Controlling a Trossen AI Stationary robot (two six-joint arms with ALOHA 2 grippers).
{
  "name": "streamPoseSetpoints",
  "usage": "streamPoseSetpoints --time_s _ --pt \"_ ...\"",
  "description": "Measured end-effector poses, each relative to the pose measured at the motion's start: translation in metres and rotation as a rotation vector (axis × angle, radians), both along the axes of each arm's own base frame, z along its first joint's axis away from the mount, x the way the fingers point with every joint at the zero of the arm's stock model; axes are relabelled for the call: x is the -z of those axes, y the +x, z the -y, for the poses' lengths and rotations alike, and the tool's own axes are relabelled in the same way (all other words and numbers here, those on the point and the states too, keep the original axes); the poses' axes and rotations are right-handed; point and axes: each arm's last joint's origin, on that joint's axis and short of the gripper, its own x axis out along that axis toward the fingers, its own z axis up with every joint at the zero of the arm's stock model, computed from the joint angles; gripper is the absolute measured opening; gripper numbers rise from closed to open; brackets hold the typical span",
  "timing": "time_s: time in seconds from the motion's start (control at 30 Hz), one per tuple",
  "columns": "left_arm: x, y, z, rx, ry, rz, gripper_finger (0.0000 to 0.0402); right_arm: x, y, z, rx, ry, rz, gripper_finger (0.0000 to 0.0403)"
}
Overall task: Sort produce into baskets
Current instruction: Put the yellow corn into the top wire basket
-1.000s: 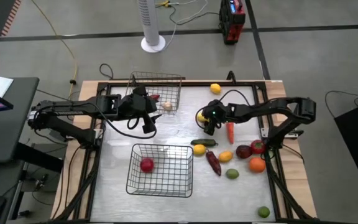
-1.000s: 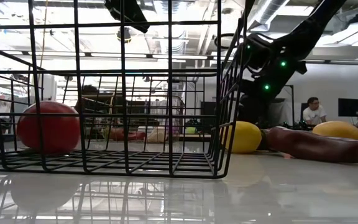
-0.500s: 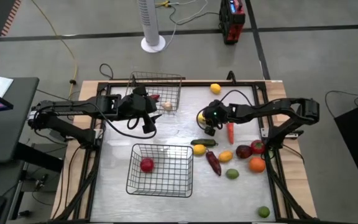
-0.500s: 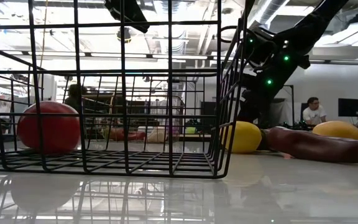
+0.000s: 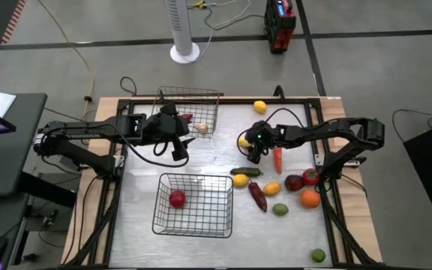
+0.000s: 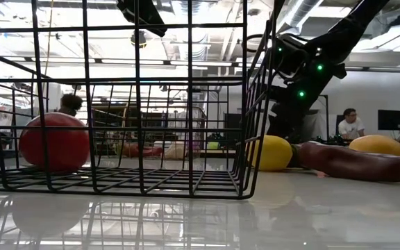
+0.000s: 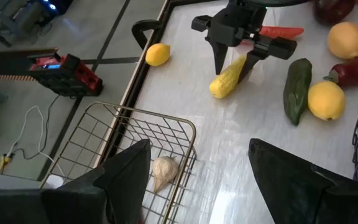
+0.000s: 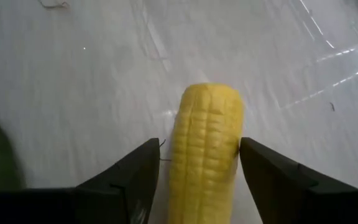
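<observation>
The step in hand is picking up the corn cob (image 8: 205, 149), which lies on the tabletop (image 5: 201, 161) right of centre. The right pincer (image 8: 197, 180) straddles it, fingers apart, barely touching. Next it must close firmly, lift, and carry it to a basket (image 5: 193, 204). The left pincer (image 7: 197, 180) waits apart above the gap between the baskets.

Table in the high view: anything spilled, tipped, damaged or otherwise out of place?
Nothing stands out. Both baskets, the far basket and the near basket, sit upright, and the loose produce lies on the table. The right gripper straddles the corn cob.
</observation>
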Motion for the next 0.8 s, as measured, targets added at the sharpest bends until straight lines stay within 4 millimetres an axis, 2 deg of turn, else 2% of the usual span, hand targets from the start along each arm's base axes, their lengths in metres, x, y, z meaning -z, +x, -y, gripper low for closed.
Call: streamPoseSetpoints --time_s 0.23,0.4,0.67,0.8 --pt "0.000 0.000 0.000 -0.001 -0.001 0.001 0.0261 0.011 0.003 0.001 0.046 0.038 -0.023 0.0198" --pt "0.000 0.000 0.000 -0.001 -0.001 0.001 0.0261 0.017 0.004 0.003 0.076 -0.001 -0.056 0.0173" --pt "0.000 0.000 0.000 -0.001 -0.001 0.000 0.0261 0.001 -0.004 0.000 0.052 -0.019 -0.044 0.0168" --pt "0.000 0.000 0.000 -0.001 -0.001 0.000 0.0261 -0.026 -0.004 -0.009 0.037 -0.029 0.038 0.0167"
